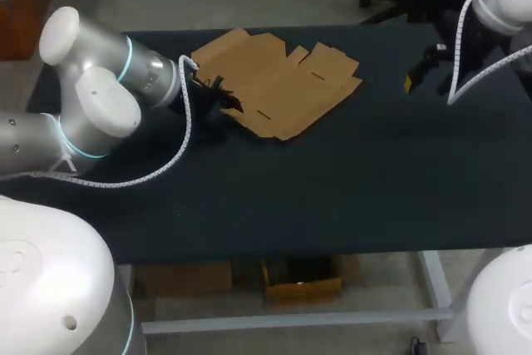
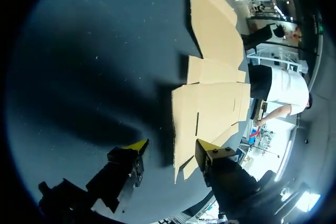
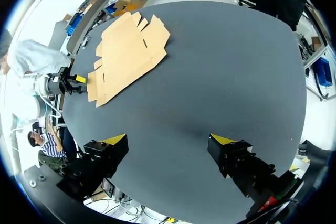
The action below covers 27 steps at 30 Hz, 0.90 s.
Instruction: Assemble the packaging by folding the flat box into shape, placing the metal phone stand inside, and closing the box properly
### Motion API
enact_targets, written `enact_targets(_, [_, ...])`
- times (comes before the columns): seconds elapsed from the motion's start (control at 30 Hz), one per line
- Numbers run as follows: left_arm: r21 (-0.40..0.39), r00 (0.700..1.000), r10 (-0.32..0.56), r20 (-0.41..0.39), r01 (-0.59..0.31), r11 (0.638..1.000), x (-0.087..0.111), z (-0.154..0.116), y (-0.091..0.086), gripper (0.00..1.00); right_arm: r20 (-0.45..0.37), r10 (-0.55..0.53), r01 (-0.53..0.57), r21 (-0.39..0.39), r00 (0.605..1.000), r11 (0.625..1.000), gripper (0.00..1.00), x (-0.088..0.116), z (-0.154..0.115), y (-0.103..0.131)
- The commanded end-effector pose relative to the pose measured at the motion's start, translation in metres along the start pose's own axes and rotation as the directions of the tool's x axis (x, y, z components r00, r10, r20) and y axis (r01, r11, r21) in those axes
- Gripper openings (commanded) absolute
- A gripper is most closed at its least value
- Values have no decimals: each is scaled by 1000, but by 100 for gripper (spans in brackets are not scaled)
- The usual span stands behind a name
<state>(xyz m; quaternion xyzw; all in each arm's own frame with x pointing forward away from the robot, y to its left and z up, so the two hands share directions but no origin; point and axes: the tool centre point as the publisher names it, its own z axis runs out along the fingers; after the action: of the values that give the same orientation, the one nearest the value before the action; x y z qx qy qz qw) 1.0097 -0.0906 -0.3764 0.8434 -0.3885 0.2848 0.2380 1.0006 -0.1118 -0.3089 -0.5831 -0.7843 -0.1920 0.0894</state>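
The flat brown cardboard box [image 1: 278, 81] lies unfolded on the dark table at the far middle. My left gripper [image 1: 219, 96] is at its left edge. In the left wrist view the box's [image 2: 210, 103] near corner lies between the spread fingers of the left gripper [image 2: 172, 146]; one finger [image 2: 210, 153] is at the cardboard's edge and the other stands clear of it. My right gripper [image 1: 418, 72] hangs open at the far right, well away from the box, with only bare table between the tips of the right gripper [image 3: 169, 140]. No metal phone stand is in view.
The dark table [image 1: 349, 172] stretches wide in front of and to the right of the box. The left arm's white coiled cable [image 1: 170, 164] hangs low over the table's left part.
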Motion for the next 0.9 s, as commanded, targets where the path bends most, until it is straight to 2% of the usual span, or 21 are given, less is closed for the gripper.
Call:
enact_targets(0.03, [-10,1000,2,-19,-3,1000,-1,9,-5,44,-10,-3,3,5,1000,1000,100,-2,-1,1])
enact_targets(0.27, [-16,999,-3,-34,2,1000,0,15,-11,43,-17,-7,8,4,1000,1000,100,0,-1,0])
enact_targets(0.47, [-17,999,-10,-45,9,1000,3,20,-16,33,-20,-7,7,6,1000,1000,100,0,-1,-1])
enact_targets(0.67, [-18,999,-16,-43,15,1000,5,23,-20,0,-18,-3,3,6,1000,1000,100,0,-2,-2])
enact_targets(0.9, [-44,1000,3,-11,-3,999,3,17,-17,0,-17,3,-3,7,1000,1000,100,-1,-2,-3])
